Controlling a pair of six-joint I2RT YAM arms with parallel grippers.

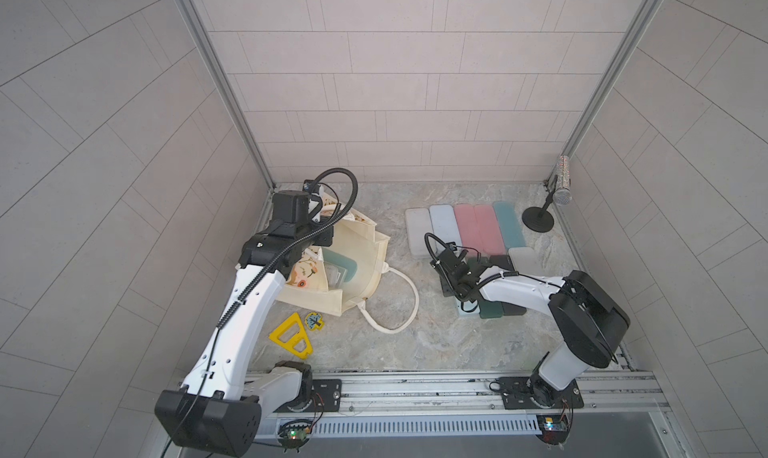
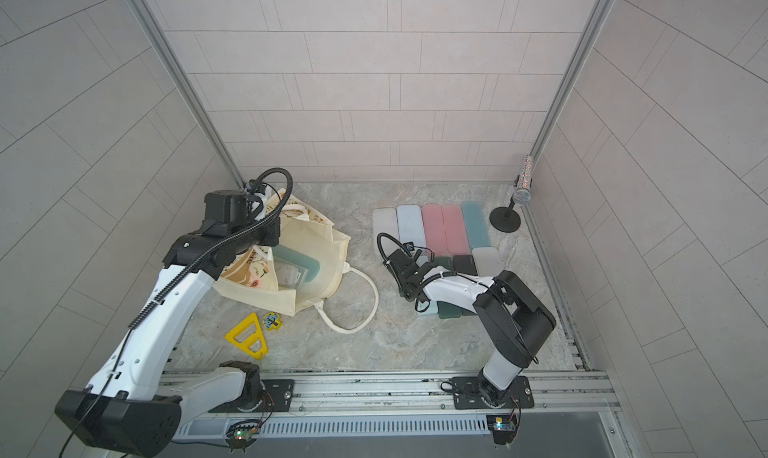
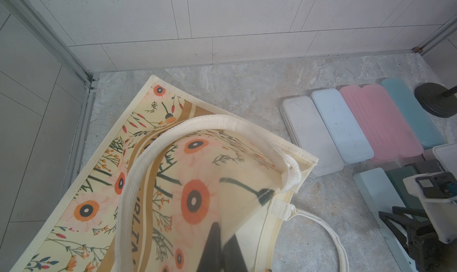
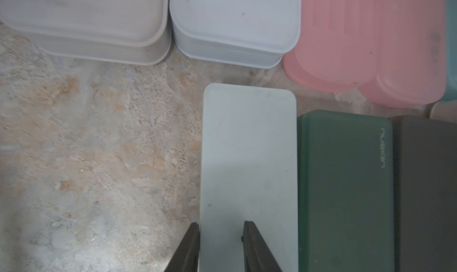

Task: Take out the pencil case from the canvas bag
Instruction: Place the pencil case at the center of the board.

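The canvas bag (image 1: 365, 281) lies on its side at the left with its mouth held open; its flower print fills the left wrist view (image 3: 99, 184). Inside it show a teal pencil case (image 1: 341, 263) and a paler one (image 1: 335, 274). My left gripper (image 3: 222, 248) is shut on the bag's fabric near its far rim. In both top views its fingers are hidden under the wrist. My right gripper (image 4: 221, 233) hangs low over a pale mint pencil case (image 4: 249, 147) lying outside the bag. Its fingers stand apart, one at the case's edge, one over its lid.
Several more cases lie in rows at the right: white (image 1: 417, 231), pale blue, pink (image 1: 478, 229), teal, dark green (image 4: 346, 184), dark grey. A microphone stand (image 1: 538, 219) is at the back right. A yellow triangle (image 1: 291, 341) and a small tree tile (image 1: 314, 320) lie front left. The bag's rope handle (image 1: 409, 310) loops out.
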